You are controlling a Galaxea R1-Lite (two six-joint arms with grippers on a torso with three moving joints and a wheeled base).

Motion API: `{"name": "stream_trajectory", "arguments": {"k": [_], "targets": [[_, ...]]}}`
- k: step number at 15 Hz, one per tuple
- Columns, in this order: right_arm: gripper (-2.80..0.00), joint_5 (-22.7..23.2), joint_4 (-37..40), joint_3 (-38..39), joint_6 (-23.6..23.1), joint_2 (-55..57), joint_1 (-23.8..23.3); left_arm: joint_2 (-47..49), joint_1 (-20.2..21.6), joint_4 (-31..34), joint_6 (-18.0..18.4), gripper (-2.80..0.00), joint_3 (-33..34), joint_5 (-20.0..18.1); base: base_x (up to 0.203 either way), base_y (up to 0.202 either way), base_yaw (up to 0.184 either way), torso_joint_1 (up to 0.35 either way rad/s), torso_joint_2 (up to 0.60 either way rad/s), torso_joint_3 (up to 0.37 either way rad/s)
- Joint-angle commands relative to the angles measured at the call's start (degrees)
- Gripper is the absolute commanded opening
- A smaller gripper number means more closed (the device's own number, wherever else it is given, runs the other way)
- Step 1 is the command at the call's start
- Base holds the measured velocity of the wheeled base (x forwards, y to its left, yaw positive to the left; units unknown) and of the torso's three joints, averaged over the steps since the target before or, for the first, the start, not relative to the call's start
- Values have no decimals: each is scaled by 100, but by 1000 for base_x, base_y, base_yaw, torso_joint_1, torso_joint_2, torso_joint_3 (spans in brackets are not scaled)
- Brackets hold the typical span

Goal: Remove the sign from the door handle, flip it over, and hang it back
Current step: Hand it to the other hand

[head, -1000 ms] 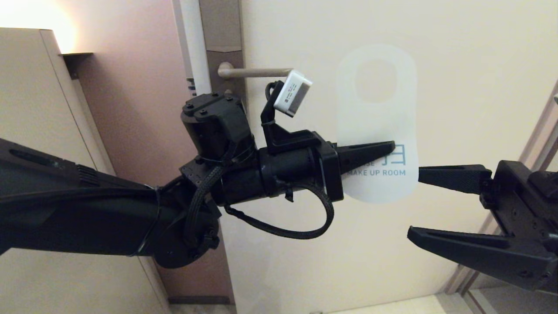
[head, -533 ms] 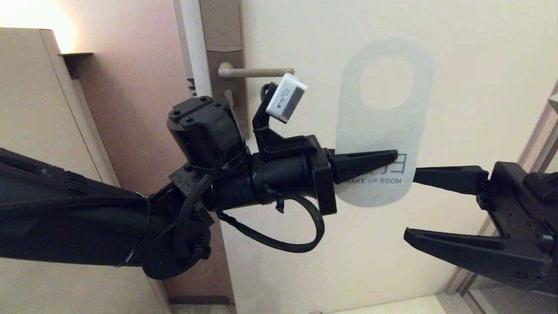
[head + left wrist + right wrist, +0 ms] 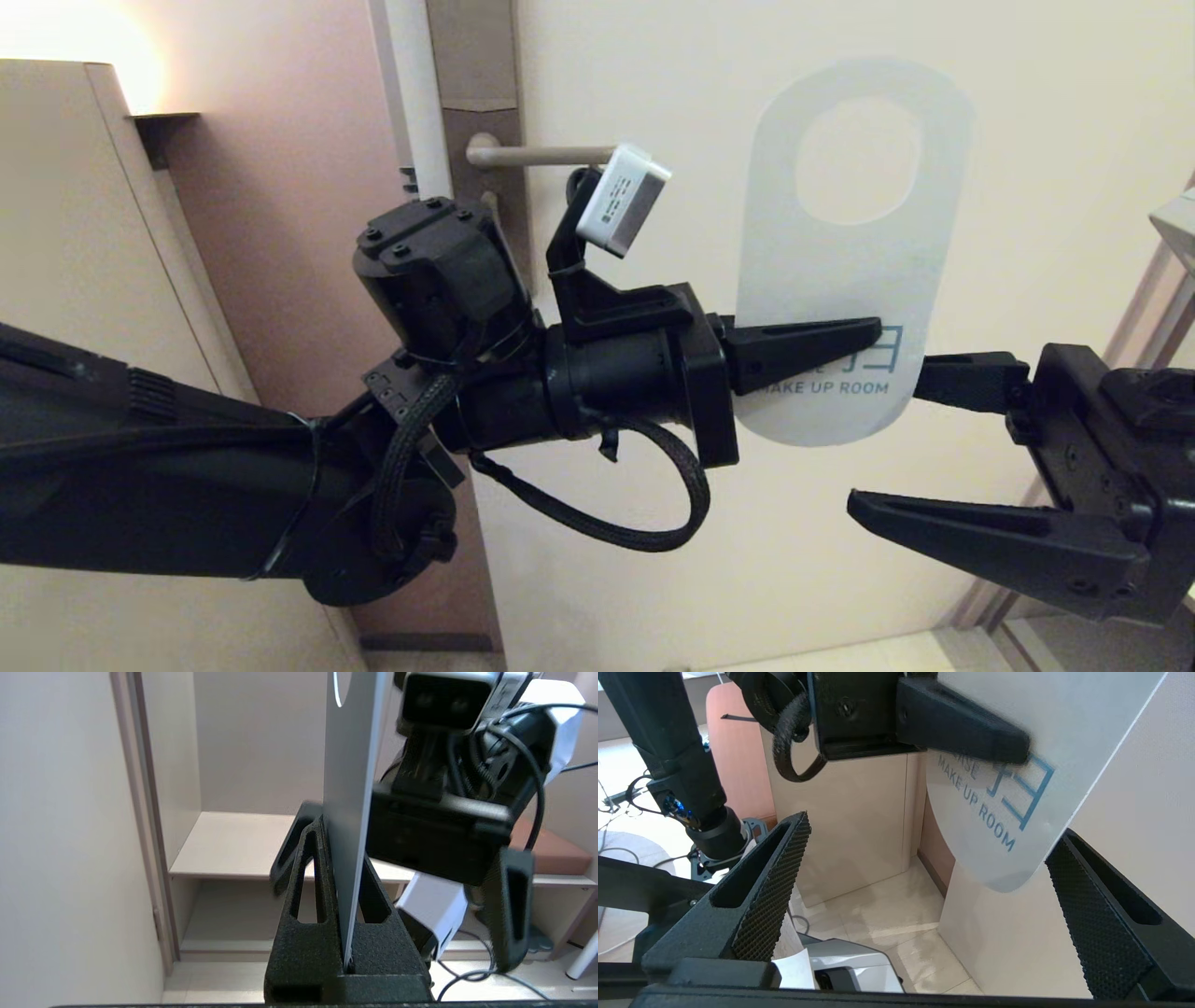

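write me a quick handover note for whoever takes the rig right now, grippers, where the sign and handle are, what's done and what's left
Left gripper: shut on the sign, pinching its lower part, white "MAKE UP ROOM" side facing the head camera.
Right gripper: open, jaws wide, one finger behind the sign's bottom edge, not gripping.
Door handle: bare, left of the sign.
Done: sign is off the handle.
Left: turn it over, likely via a handoff to the right gripper, then hang its oval hole back on the handle.
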Motion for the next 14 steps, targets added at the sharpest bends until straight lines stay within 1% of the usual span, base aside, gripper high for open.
{"name": "stream_trajectory", "arguments": {"k": [1,4,5,6,9,14], "targets": [[0,15,-8,14,-2,1,3,39,-54,-40,-12,-280,-100,-19,0,0,0,0,0,0],[0,15,-8,32,-2,-55,3,138,-166,-59,-9,-280,-108,73,0,0,0,0,0,0],[0,15,-8,32,-2,-70,3,172,-170,-215,-59,-280,-108,108,0,0,0,0,0,0],[0,15,-9,32,-2,-70,-5,271,-176,-350,-139,-280,-124,113,0,0,0,0,0,0],[0,15,-8,41,-11,-79,-5,508,-234,-913,-529,-280,-268,122,0,0,0,0,0,0],[0,15,-17,41,-81,-79,3,587,-297,-936,-538,-280,-346,307,0,0,0,0,0,0]]}}
